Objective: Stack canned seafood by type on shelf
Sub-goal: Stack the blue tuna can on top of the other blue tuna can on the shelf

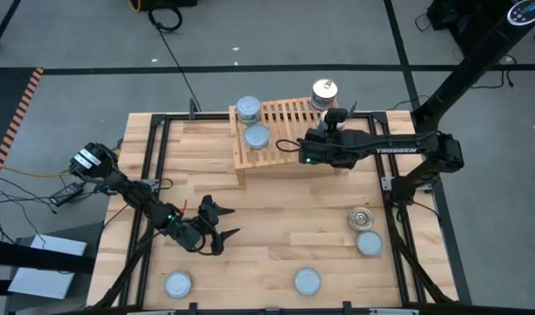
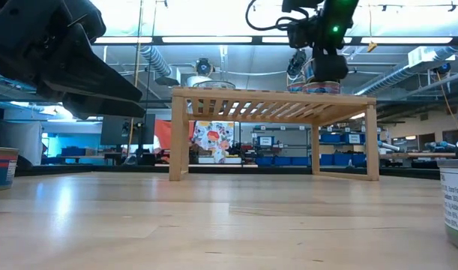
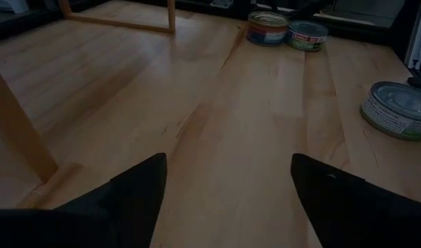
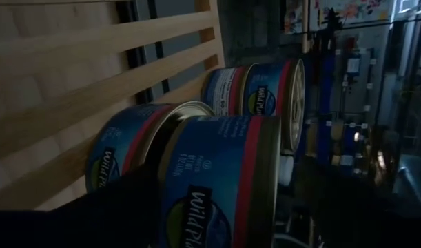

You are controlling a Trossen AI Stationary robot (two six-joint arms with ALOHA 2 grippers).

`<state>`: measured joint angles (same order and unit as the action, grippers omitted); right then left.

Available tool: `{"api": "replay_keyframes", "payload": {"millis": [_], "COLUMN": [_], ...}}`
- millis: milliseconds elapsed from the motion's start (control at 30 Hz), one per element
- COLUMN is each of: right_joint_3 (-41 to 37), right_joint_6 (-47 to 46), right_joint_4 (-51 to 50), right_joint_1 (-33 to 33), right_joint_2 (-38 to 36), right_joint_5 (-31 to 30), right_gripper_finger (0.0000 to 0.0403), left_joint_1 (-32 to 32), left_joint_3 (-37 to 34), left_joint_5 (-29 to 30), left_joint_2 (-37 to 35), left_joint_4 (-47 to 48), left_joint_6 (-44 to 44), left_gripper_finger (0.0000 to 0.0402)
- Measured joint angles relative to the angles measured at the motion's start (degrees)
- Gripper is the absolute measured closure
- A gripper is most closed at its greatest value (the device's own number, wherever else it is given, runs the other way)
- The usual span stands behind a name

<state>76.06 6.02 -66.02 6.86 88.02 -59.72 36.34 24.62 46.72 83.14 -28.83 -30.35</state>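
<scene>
Workshop room behind: grey floor (image 1: 276, 44) with black cables, blue bins and ceiling ducts in the low view. Broad pale plank table (image 1: 285, 219), smooth and lightly glossy, framed in black metal rail.

Toward the far edge, light wooden shelf (image 1: 280, 140), box-like, slatted top on open side frames, open underneath. On its slats, two plain silvery-blue tins: one at the far left corner (image 1: 248, 108), one just nearer (image 1: 256, 136). At the far right corner, a stack of short round tins topped by a silvery pull-tab lid (image 1: 325, 91); in the right wrist view, blue labels with red bands, metal rims, tins (image 4: 217, 179) pressed close together against the slats.

Right arm, dark and jointed, reaching in across the shelf's right side. Right hand (image 1: 330, 114) just beside the silver-lidded stack, fingers spread wide on either side of the nearest tin, nothing gripped as far as can be told.

Left arm low over the near-left part of the table. Left hand (image 1: 216, 220) hovering above bare planks, dark tapered fingers (image 3: 138, 193) wide apart, empty.

Loose tins on the table: gold pull-tab tin (image 1: 362, 218) touching a silvery one (image 1: 369, 243) near the right rail; silvery tin (image 1: 307, 281) at the near middle; another (image 1: 178, 283) at the near left.
</scene>
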Motion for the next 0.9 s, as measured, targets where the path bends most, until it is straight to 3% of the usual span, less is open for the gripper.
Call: {"api": "replay_keyframes", "payload": {"millis": [200,467,900], "right_joint_3": [1.1,6.3,6.5], "right_joint_6": [-1.3,-1.1,-0.2], "right_joint_4": [0.1,0.5,2.9], "right_joint_1": [1.8,4.8,8.1], "right_joint_2": [-0.1,0.1,-0.1], "right_joint_5": [3.6,14.3,18.6], "right_gripper_finger": [0.0071,0.0086,0.0084], "left_joint_1": [0.0,0.0,0.0], "left_joint_3": [0.0,0.0,0.0], "left_joint_5": [-0.2,-0.6,-2.0], "left_joint_2": [0.0,0.0,0.0], "left_joint_4": [0.0,0.2,0.2], "left_joint_6": [0.0,-0.1,-0.1], "left_gripper_finger": [0.0087,0.0087,0.0087]}}
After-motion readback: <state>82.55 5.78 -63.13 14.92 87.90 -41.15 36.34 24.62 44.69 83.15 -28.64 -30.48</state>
